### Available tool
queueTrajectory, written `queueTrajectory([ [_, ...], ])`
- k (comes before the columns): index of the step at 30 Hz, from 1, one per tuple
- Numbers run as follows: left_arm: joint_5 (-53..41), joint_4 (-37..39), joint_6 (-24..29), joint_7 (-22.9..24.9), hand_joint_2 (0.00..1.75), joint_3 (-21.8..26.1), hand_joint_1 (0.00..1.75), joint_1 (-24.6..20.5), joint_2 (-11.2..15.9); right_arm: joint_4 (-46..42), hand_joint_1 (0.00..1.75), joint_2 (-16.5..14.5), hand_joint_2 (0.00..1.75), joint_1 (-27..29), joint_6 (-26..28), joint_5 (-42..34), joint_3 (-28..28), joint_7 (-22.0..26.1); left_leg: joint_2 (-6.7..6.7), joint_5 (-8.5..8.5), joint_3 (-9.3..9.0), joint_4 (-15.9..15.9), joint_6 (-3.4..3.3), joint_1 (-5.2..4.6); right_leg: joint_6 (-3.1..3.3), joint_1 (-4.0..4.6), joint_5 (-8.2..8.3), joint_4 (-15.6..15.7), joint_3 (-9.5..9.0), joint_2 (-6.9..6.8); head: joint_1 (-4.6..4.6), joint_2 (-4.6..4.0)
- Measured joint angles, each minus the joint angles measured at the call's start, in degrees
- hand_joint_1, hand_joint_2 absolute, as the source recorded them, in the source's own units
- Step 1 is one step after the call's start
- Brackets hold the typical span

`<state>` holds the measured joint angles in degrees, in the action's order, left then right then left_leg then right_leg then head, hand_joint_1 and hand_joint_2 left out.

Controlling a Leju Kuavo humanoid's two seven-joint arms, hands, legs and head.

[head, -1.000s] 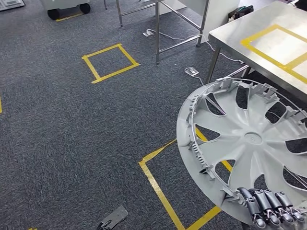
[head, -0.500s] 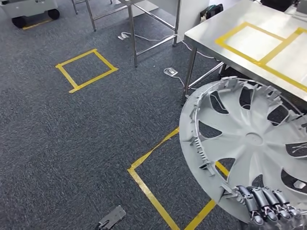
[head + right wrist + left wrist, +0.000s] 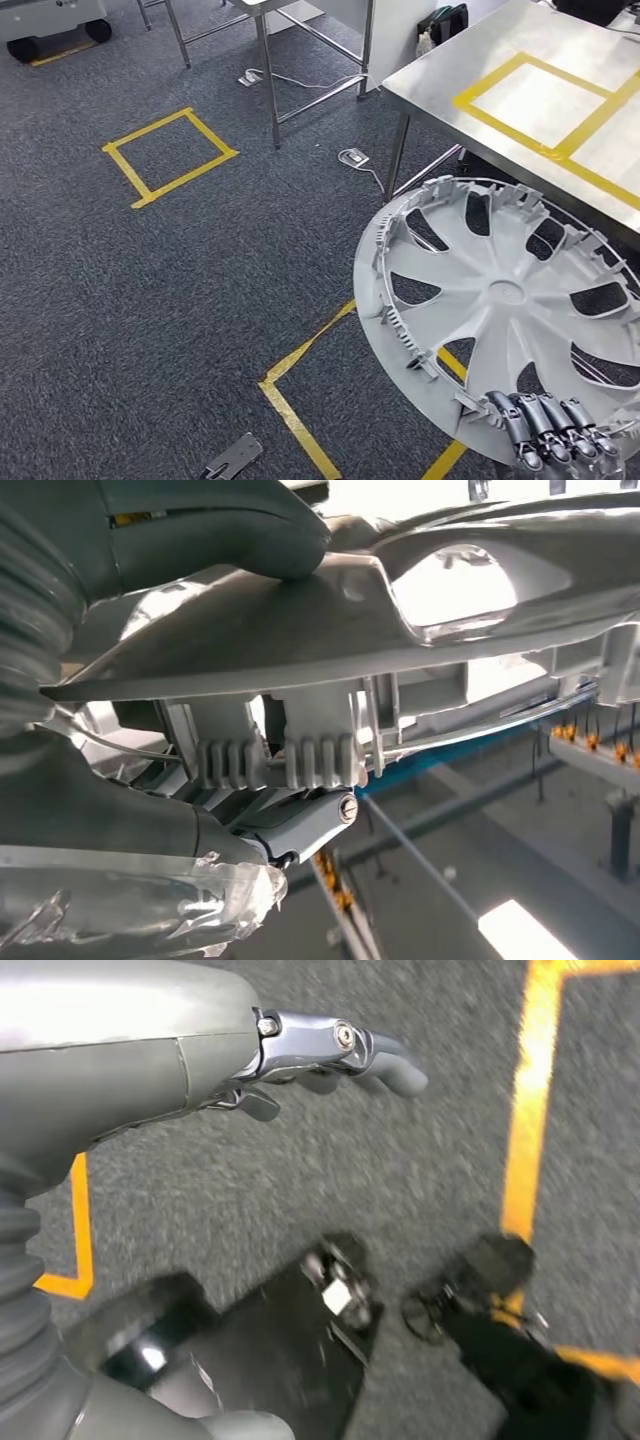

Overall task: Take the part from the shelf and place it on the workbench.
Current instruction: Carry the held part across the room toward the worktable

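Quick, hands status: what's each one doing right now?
Left hand: open, holding nothing, fingers extended above the carpet.
Right hand: holding the wheel cover by its rim.

Right hand grips grey wheel cover beside workbench

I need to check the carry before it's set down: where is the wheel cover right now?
In the head view the wheel cover is low on the right, gripped at its near rim by the right hand, just short of the steel workbench.

Even bright indoor light, soft sheen on the worktop, left wrist view motion-blurred, right wrist view backlit with blown-out glare
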<state>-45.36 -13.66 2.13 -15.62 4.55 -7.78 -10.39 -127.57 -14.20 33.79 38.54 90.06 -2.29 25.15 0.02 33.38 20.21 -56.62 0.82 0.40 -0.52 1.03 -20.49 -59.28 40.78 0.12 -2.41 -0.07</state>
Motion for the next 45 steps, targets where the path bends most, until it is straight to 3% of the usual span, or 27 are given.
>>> queueTrajectory([
  [1,0.0,0.0,0.0,0.0,1.75,0.0,0.0,-0.1,-0.1,0.0,1.75,0.0,1.75,0.0,0.0,0.0,0.0,0.0,-0.04,-1.64,1.75,-3.3,0.27,0.03,0.36,-0.12,-0.75,0.4,-1.16,0.1,0.13,0.0],
  [3,0.0,-0.1,0.0,-0.1,1.75,0.0,0.0,-0.1,-0.2,0.0,1.75,0.0,1.75,-0.1,0.0,0.0,0.0,0.0,-0.09,-2.92,8.34,-12.2,0.58,0.01,0.78,-0.37,-2.5,1.0,-3.65,0.39,0.38,-0.01],
  [5,0.0,-0.1,0.0,-0.1,1.75,0.0,0.0,0.2,-0.2,0.0,1.75,0.0,1.75,-0.3,0.0,0.0,0.0,-0.1,-0.1,1.1,15.41,-17.5,0.66,0.0,0.87,-0.49,-4.75,1.2,-6.35,0.86,0.56,0.0],
  [7,0.0,-0.1,0.0,-0.1,1.75,0.0,0.0,0.6,0.0,0.1,1.75,0.0,1.75,-0.2,0.0,0.0,0.0,-0.1,-0.1,5.92,20.24,-17.3,0.55,-0.04,0.88,-0.55,-7.38,1.4,-9.88,1.51,0.77,0.0],
  [8,0.0,-0.1,0.1,-0.1,1.75,0.0,0.0,0.6,0.1,0.2,1.75,0.0,1.75,-0.2,0.0,0.0,0.0,-0.1,-0.1,5.97,21.69,-15.6,0.45,-0.11,0.83,-0.57,-8.85,1.5,-11.94,1.73,0.84,0.0],
  [9,0.0,-0.1,0.1,-0.1,1.75,0.0,0.0,0.7,0.2,0.2,1.75,0.0,1.75,-0.2,0.0,0.0,0.0,-0.1,-0.09,2.96,22.54,-12.9,0.32,-0.2,0.73,-0.6,-10.37,1.6,-13.77,1.84,0.92,0.0],
  [10,0.0,0.0,0.0,-0.1,1.75,0.0,0.0,0.8,0.3,0.3,1.75,0.0,1.75,-0.2,0.0,0.0,0.0,-0.1,-0.07,-2.76,23.18,-9.1,0.21,-0.32,0.58,-0.56,-11.88,1.7,-15.47,1.97,1.03,-0.02],
  [12,0.0,0.0,0.0,0.0,1.75,0.0,0.0,0.8,0.3,0.3,1.75,0.0,1.75,-0.3,0.0,0.0,0.0,-0.1,-0.01,-13.03,23.36,-3.0,0.0,-0.54,0.23,-0.43,-14.66,2.6,-17.99,2.34,1.2,-0.03],
  [13,0.0,0.1,0.0,0.0,1.75,0.0,0.0,0.7,0.3,0.3,1.75,0.0,1.75,-0.3,0.0,0.0,0.0,-0.1,-0.07,-15.17,23.12,-1.2,-0.16,-0.6,-0.04,-0.38,-15.01,3.0,-19.26,2.51,1.21,-0.03],
  [15,0.0,0.0,0.0,0.0,1.75,0.1,0.0,0.5,0.2,0.3,1.75,0.0,1.75,-0.3,0.0,0.0,-0.1,-0.1,-0.22,-14.65,21.19,-0.4,-0.65,-0.61,-0.6,-0.4,-13.84,2.0,-20.32,2.4,1.0,-0.02],
  [16,0.0,0.0,0.0,0.0,1.75,0.1,0.0,0.4,0.2,0.3,1.75,0.0,1.75,-0.3,0.0,0.0,-0.1,-0.1,-0.3,-14.18,19.91,-0.1,-0.95,-0.54,-0.92,-0.4,-12.26,-0.8,-19.51,1.98,0.82,-0.02],
  [18,0.0,0.0,0.1,0.0,1.75,0.1,0.0,0.4,0.2,0.4,1.75,0.0,1.75,-0.3,0.0,0.0,-0.1,0.0,-0.33,-12.53,17.15,-0.1,-1.48,-0.49,-1.3,-0.42,-11.4,-8.7,-14.57,0.92,0.55,-0.02],
  [20,0.0,0.0,0.1,0.0,1.75,0.1,0.0,0.4,0.3,0.5,1.75,0.0,1.75,-0.3,0.0,0.0,0.0,0.0,-0.38,-9.94,14.24,0.0,-1.81,-0.49,-1.46,-0.45,-15.43,-14.3,-8.25,0.38,0.5,-0.01],
  [22,0.0,0.0,0.0,0.0,1.75,0.1,0.0,0.4,0.3,0.5,1.75,0.0,1.75,-0.3,0.0,0.0,0.0,0.0,-0.63,-7.21,10.99,0.0,-1.97,-0.5,-1.45,-0.48,-20.95,-14.4,-3.43,0.34,0.37,0.0],
  [23,0.0,0.0,0.0,0.0,1.75,0.1,0.0,0.4,0.3,0.5,1.75,0.0,1.75,-0.3,0.0,0.0,0.0,0.0,-0.78,-5.85,9.25,0.0,-2.01,-0.52,-1.39,-0.48,-21.74,-12.9,-1.78,0.35,0.32,0.0],
  [24,0.0,0.0,0.0,0.0,1.75,0.1,0.0,0.4,0.3,0.5,1.75,0.1,1.75,-0.2,0.0,0.0,0.0,0.0,-0.86,-4.43,7.48,0.1,-2.0,-0.55,-1.25,-0.47,-19.86,-10.4,-0.5,0.32,0.26,0.0],
  [27,0.0,0.0,-0.1,0.0,1.75,0.2,0.0,0.4,0.2,0.5,1.75,0.1,1.75,-0.1,0.0,0.0,0.0,-0.1,-0.75,-0.58,3.22,0.3,-1.67,-0.75,-0.49,0.07,-3.6,-2.0,0.87,-1.02,0.4,-0.01],
  [28,0.0,0.0,-0.1,0.0,1.75,0.2,0.0,0.4,0.2,0.5,1.75,0.1,1.75,-0.2,0.0,0.0,0.0,-0.1,-0.64,0.18,2.17,0.5,-1.4,-0.76,-0.28,0.29,-0.13,-0.8,0.52,-1.25,0.53,-0.01],
  [29,0.0,0.0,0.0,0.0,1.75,0.3,0.0,0.4,0.2,0.5,1.75,0.1,1.75,-0.3,0.0,0.0,0.0,-0.1,-0.51,0.35,1.5,0.3,-1.04,-0.72,-0.13,0.46,0.65,-0.5,-0.05,-1.08,0.63,0.0],
  [31,0.0,0.0,0.3,0.3,1.75,0.4,0.0,0.1,0.0,0.5,1.75,0.1,1.75,-0.3,0.0,0.0,0.0,-0.1,-0.18,-1.17,2.42,-2.9,-0.39,-0.5,0.4,0.3,0.3,0.1,-1.55,-0.23,0.69,0.0],
  [33,0.0,0.0,0.4,0.6,1.75,0.5,0.0,-0.2,-0.2,0.5,1.75,0.1,1.75,-0.4,0.0,0.0,0.0,-0.1,-0.11,-2.01,6.6,-9.6,0.1,-0.38,1.08,-0.07,-0.33,1.1,-2.92,0.48,0.72,0.0],
  [36,0.0,0.0,0.5,0.8,1.75,0.6,0.0,-0.1,-0.2,0.5,1.75,0.1,1.75,-0.5,0.0,0.0,0.1,0.2,-0.12,4.07,12.57,-15.4,0.73,-0.04,1.2,-0.54,-1.66,1.6,-4.47,1.98,0.72,0.0],
  [37,0.0,0.0,0.5,0.9,1.75,0.6,0.0,-0.1,-0.1,0.5,1.75,0.1,1.75,-0.5,0.0,0.0,0.1,0.3,-0.12,5.5,13.64,-15.3,1.0,0.14,1.0,-0.73,-2.16,1.6,-4.97,2.6,0.7,0.0],
  [38,0.0,0.0,0.5,0.9,1.75,0.7,0.0,-0.1,-0.1,0.5,1.75,0.1,1.75,-0.5,0.0,0.0,0.1,0.5,-0.14,5.2,14.1,-14.0,1.29,0.34,0.68,-0.97,-2.67,1.6,-5.52,3.27,0.72,0.0],
  [42,0.0,0.1,0.4,0.9,1.75,0.9,0.0,0.1,0.0,0.4,1.75,0.0,1.75,-0.6,0.0,0.0,0.2,1.1,-3.26,-5.47,13.12,-2.7,2.55,1.81,-1.13,-1.68,-4.65,0.8,-6.88,5.65,1.13,0.0],
  [43,0.0,0.1,0.4,0.9,1.75,0.9,0.0,0.2,0.0,0.4,1.75,0.0,1.75,-0.7,0.0,0.0,0.2,1.1,-3.95,-6.41,13.24,-1.5,2.34,1.99,-1.58,-1.74,-5.04,0.6,-6.65,6.18,1.33,0.0],
  [45,0.0,0.1,0.4,0.9,1.75,1.0,0.0,0.2,0.0,0.4,1.75,-0.1,1.75,-0.6,0.0,0.0,0.3,1.1,-3.36,-6.7,13.33,-1.4,1.19,1.8,-2.38,-2.05,-5.42,0.7,-6.45,7.05,1.38,0.0],
])
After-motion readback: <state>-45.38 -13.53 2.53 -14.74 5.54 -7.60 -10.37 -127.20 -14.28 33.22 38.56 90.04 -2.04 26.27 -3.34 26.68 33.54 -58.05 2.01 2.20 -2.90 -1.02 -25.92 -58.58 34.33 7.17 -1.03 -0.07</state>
